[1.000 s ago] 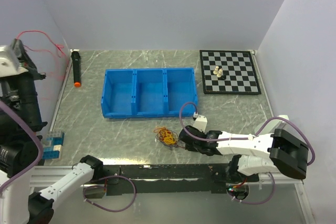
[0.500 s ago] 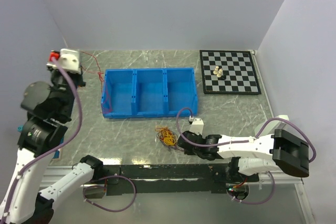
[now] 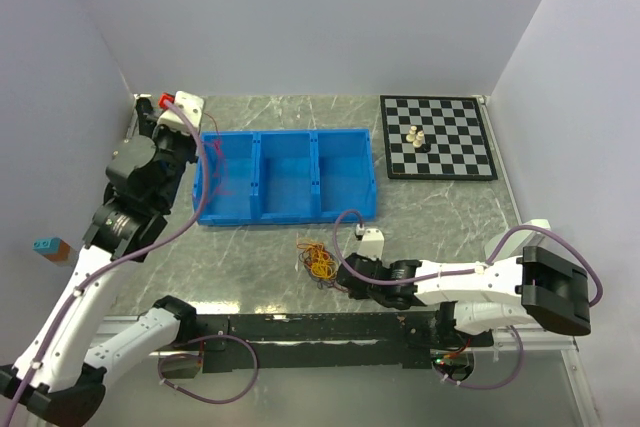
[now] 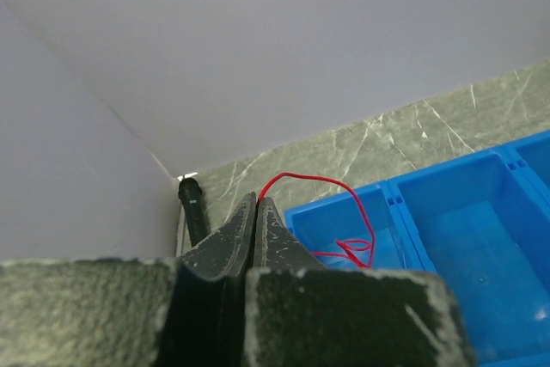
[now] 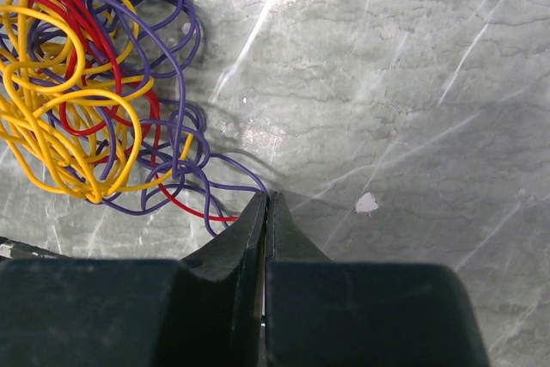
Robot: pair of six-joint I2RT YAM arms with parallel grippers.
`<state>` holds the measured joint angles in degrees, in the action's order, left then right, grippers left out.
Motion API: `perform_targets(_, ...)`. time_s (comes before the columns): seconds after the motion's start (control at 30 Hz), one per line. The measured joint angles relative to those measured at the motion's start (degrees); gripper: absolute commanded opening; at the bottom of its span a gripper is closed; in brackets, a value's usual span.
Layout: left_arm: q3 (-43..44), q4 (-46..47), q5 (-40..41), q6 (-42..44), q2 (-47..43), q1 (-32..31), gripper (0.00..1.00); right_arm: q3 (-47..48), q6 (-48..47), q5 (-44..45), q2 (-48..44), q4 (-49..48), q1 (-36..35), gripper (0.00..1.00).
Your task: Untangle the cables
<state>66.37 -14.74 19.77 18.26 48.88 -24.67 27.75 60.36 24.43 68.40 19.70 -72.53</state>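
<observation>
Nearest you, your right gripper (image 5: 265, 201) lies low over the tabletop (image 5: 412, 83) with its fingers pressed together and its tips just beside the cables (image 5: 82, 75). One purple strand runs right up to the tips, but the wrist view does not show you whether it is nipped between them or only touching. The cables sit as a small tangle of yellow, red and purple loops on the tabletop, near the front edge and a little in front of the blue bin (image 3: 345, 134), not touching it. Further back on your left, the left gripper (image 4: 256, 205) is raised above the tabletop with its fingers clamped on a red cable (image 4: 318, 180). The strand comes out of the tips, arches over the rim at the bin's left end and hangs in the air, with a few loose loops of it above the left compartment. The bin has three compartments in a row. Just left of that gripper's tips in its wrist view, a black marker (image 4: 193, 208) lies by the far left corner. At the far right, a chessboard (image 3: 455, 162) lies flat with a few small pieces (image 3: 417, 137) grouped close together on it, pale ones and a dark one.
</observation>
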Motion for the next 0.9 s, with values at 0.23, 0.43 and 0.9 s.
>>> perform_targets(0.23, -1.66, 3.89, 0.0, 0.31, 1.84, 0.0, 0.01, 0.0, -0.02, 0.02, 0.04, -0.17, -0.24, 0.0)
perform_targets(0.43, -1.66, 8.11, 0.46, 1.57, 5.05, 0.26, 0.01, 0.0, -0.22, 0.0, 0.7, -0.79, -0.24, 0.0)
perform_targets(0.9, -4.7, 12.07, 0.68, 0.31, 11.5, 4.5, 0.01, -0.02, 0.07, 0.04, 1.14, -1.18, -0.63, 0.0)
